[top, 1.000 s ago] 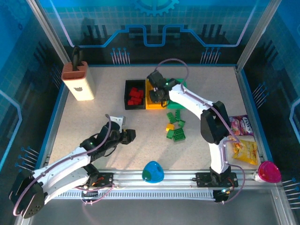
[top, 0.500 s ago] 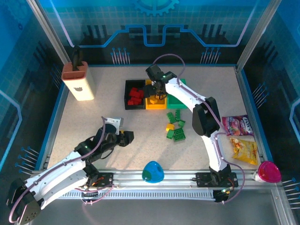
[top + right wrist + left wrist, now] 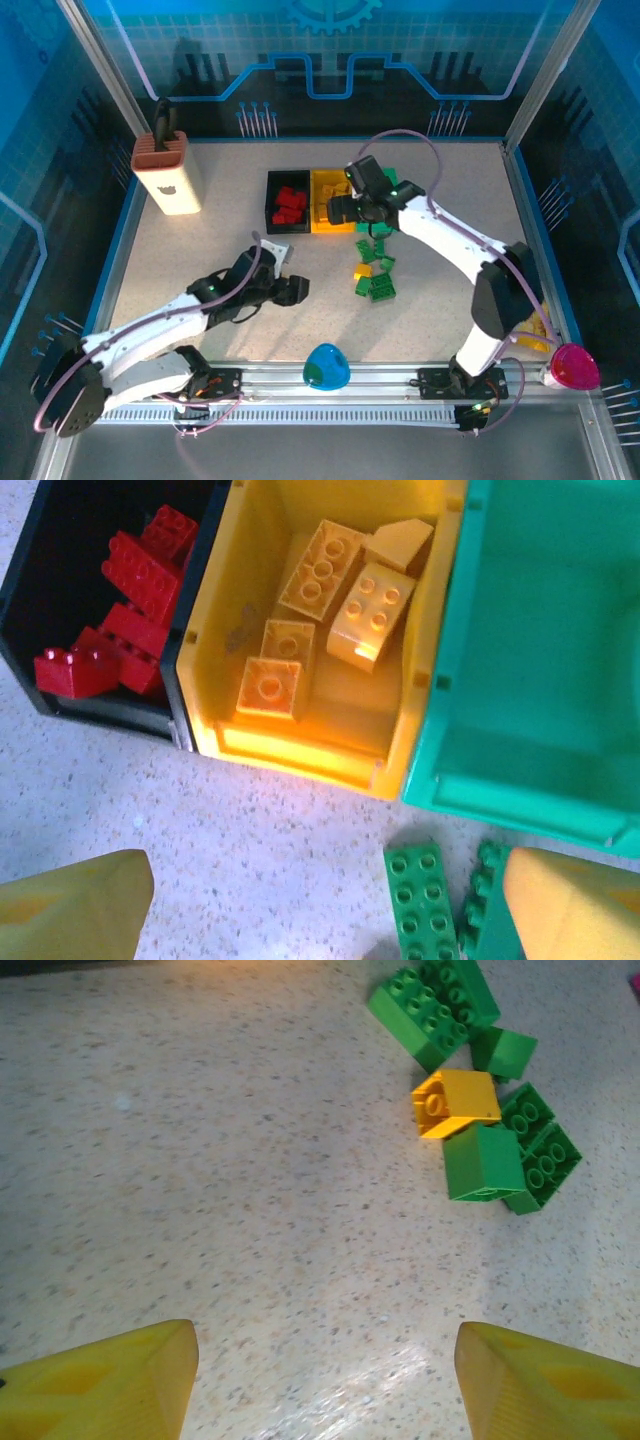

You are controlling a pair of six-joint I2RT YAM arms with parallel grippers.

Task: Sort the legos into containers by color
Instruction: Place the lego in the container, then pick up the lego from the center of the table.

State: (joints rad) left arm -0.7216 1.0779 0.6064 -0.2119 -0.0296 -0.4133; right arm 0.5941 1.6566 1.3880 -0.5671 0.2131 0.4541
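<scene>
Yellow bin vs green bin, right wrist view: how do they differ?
Contents: the yellow bin holds several yellow bricks; the green bin shows no bricks in the part that is visible.
Position: the yellow bin sits against the black bin; the green bin is on the yellow bin's other side.
Colour: yellow against green.
Shared: both are open-top rectangular bins, joined side by side.

A knife block point(image 3: 167, 178) is standing well to the far left of the left gripper point(image 3: 293, 290). A blue dome point(image 3: 326, 367) is sitting nearer than that gripper, slightly to its right. A pink bowl point(image 3: 574, 367) is resting far to the near right of the right gripper point(image 3: 338, 210), beside the speckled worktop's point(image 3: 200, 250) corner.
</scene>
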